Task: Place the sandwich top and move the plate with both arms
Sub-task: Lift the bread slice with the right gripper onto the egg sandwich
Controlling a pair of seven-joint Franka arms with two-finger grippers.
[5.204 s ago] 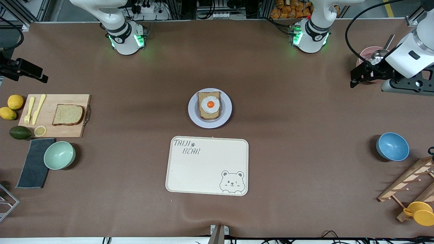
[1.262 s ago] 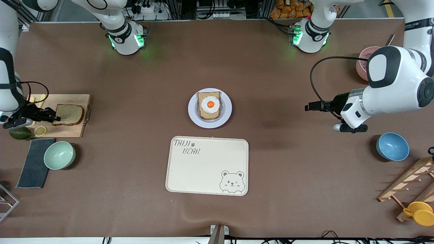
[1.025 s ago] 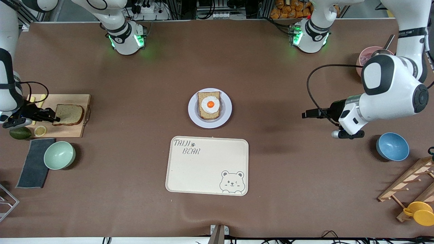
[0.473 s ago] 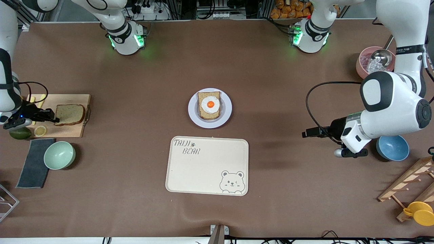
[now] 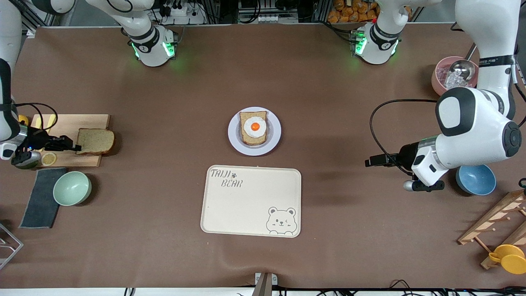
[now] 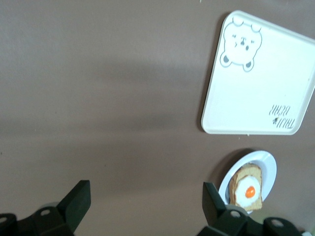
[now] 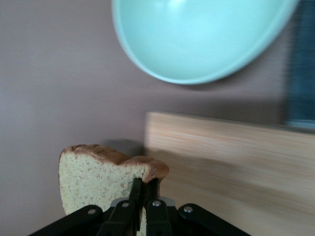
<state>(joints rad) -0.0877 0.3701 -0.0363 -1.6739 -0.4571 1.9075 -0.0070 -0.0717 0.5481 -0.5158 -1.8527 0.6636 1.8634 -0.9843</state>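
Note:
The sandwich top (image 5: 95, 141), a plain brown bread slice, hangs lifted over the edge of the wooden cutting board (image 5: 70, 135), pinched at its edge by my right gripper (image 5: 76, 147). It shows in the right wrist view (image 7: 93, 182) with the fingers (image 7: 137, 194) shut on its crust. The pale plate (image 5: 235, 139) holds a slice with a fried egg (image 5: 254, 126) at mid-table; it also shows in the left wrist view (image 6: 268, 164). My left gripper (image 5: 369, 162) is open and empty, over bare table toward the left arm's end.
A cream bear-print tray (image 5: 251, 201) lies nearer the camera than the plate. A mint bowl (image 5: 72, 188), grey cloth (image 5: 42, 197), lemon slice and avocado sit by the board. A blue bowl (image 5: 476, 179), pink bowl (image 5: 446, 74) and wooden rack (image 5: 493, 222) are at the left arm's end.
My right gripper has come down, gripped the bread slice and begun to lift it off the board. My left arm swung in over the table and lowered, settling by the blue bowl.

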